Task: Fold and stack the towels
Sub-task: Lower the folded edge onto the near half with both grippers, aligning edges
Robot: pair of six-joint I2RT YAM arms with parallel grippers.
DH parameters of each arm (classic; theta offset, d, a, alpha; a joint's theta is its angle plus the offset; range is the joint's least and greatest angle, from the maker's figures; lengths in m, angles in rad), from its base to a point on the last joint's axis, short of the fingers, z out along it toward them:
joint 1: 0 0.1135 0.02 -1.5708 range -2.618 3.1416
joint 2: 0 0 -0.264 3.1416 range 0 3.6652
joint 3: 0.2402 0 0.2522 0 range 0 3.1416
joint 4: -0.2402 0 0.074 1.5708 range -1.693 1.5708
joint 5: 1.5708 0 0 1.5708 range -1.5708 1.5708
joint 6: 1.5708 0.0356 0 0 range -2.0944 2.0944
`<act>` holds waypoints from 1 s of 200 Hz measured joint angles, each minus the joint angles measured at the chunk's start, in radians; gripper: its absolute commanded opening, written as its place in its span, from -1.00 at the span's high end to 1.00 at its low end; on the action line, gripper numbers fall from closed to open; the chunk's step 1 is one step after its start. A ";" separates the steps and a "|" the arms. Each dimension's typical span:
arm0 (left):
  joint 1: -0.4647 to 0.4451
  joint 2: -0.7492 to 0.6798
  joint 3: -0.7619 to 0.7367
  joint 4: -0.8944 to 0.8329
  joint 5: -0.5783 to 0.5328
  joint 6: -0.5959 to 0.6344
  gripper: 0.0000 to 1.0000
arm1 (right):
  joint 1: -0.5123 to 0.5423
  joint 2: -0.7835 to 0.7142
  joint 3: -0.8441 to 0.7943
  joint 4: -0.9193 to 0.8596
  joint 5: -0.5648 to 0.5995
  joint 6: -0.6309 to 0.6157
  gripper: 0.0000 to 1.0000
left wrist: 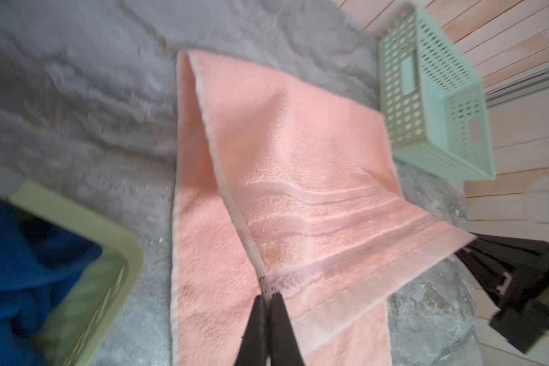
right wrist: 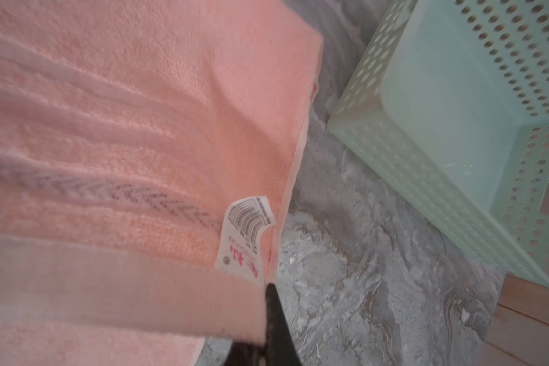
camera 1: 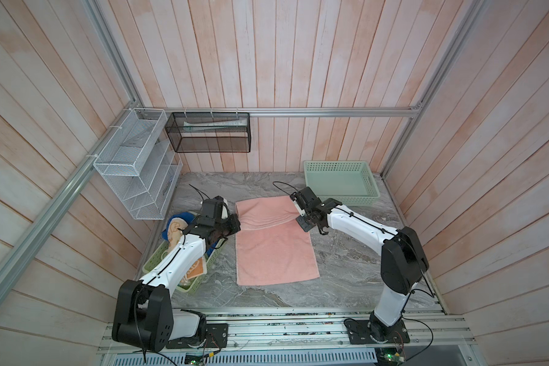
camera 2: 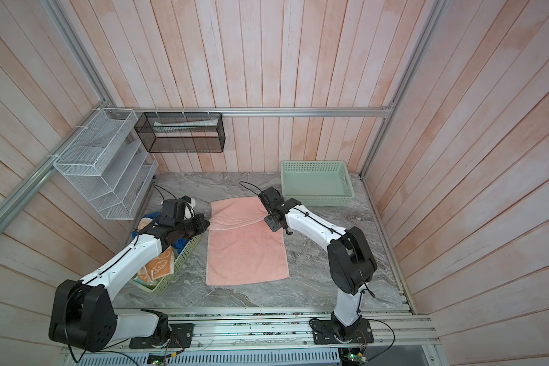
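Observation:
A pink towel [camera 1: 276, 253] [camera 2: 246, 253] lies lengthwise mid-table, its far end doubled back over itself. My left gripper [camera 1: 237, 225] [left wrist: 268, 296] is shut on the left corner of that folded-over end [left wrist: 298, 142]. On the right corner, beside a white barcode label [right wrist: 246, 231], my right gripper [camera 1: 299, 218] [right wrist: 268, 288] is shut on the same pink towel [right wrist: 124, 111]. The lifted edge hangs between both grippers above the lower layer. A blue towel [camera 1: 184, 218] [left wrist: 29, 253] and an orange bunny towel [camera 1: 197, 269] [camera 2: 159, 266] lie crumpled in the left basket, partly hidden under my left arm.
The left pale green basket [camera 1: 210, 263] [left wrist: 121, 247] sits close to the pink towel's left edge. A second, empty green basket [camera 1: 339, 183] [right wrist: 457, 126] stands at the back right. A white wire rack [camera 1: 133, 164] and a black mesh rack [camera 1: 210, 133] hang on the walls.

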 measured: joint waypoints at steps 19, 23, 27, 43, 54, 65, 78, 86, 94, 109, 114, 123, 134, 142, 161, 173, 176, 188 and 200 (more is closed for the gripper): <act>-0.009 0.016 -0.105 0.002 0.021 -0.023 1.00 | 0.014 -0.015 -0.089 -0.005 -0.006 0.001 1.00; -0.013 0.021 -0.118 0.002 0.026 -0.026 1.00 | 0.016 -0.015 -0.098 -0.006 -0.006 0.001 1.00; -0.015 0.026 -0.128 0.000 0.030 -0.028 1.00 | 0.019 -0.014 -0.104 -0.009 -0.006 0.001 1.00; -0.019 0.040 -0.134 -0.002 0.042 -0.034 1.00 | 0.022 -0.014 -0.092 -0.027 0.007 -0.002 1.00; -0.019 0.041 -0.120 -0.003 0.042 -0.034 1.00 | 0.022 -0.011 -0.052 -0.043 0.025 -0.009 1.00; -0.018 0.042 -0.089 -0.016 0.038 -0.033 1.00 | 0.022 -0.006 0.022 -0.068 0.051 -0.019 1.00; -0.010 0.044 -0.031 -0.033 0.029 -0.027 1.00 | 0.021 0.003 0.129 -0.092 0.079 -0.033 1.00; -0.002 0.044 0.014 -0.043 0.023 -0.021 1.00 | 0.021 0.007 0.198 -0.103 0.096 -0.038 1.00; 0.007 0.044 0.057 -0.053 0.016 -0.013 1.00 | 0.021 0.010 0.260 -0.117 0.109 -0.045 1.00; 0.020 0.044 0.130 -0.068 0.007 0.004 1.00 | 0.021 0.010 0.357 -0.145 0.133 -0.055 1.00; 0.023 0.044 0.150 -0.072 0.004 0.008 1.00 | 0.023 0.010 0.384 -0.157 0.142 -0.057 1.00; 0.026 0.042 0.175 -0.076 -0.001 0.017 1.00 | 0.026 0.010 0.412 -0.175 0.154 -0.060 1.00; 0.027 0.035 0.190 -0.085 -0.006 0.027 1.00 | 0.032 0.009 0.423 -0.198 0.167 -0.060 1.00; 0.027 0.027 0.190 -0.097 -0.009 0.032 1.00 | 0.038 0.009 0.423 -0.219 0.174 -0.059 1.00; 0.028 0.004 0.176 -0.133 -0.017 0.047 1.00 | 0.056 0.004 0.376 -0.254 0.176 -0.048 1.00; 0.028 -0.014 0.150 -0.147 -0.024 0.054 1.00 | 0.070 -0.004 0.320 -0.271 0.174 -0.034 1.00; 0.028 -0.018 0.142 -0.150 -0.024 0.055 1.00 | 0.074 -0.005 0.303 -0.277 0.172 -0.029 1.00; 0.029 -0.035 0.100 -0.157 -0.025 0.061 1.00 | 0.088 -0.010 0.237 -0.299 0.158 -0.011 1.00; 0.028 -0.044 0.056 -0.162 -0.020 0.065 1.00 | 0.101 -0.015 0.171 -0.311 0.138 0.006 1.00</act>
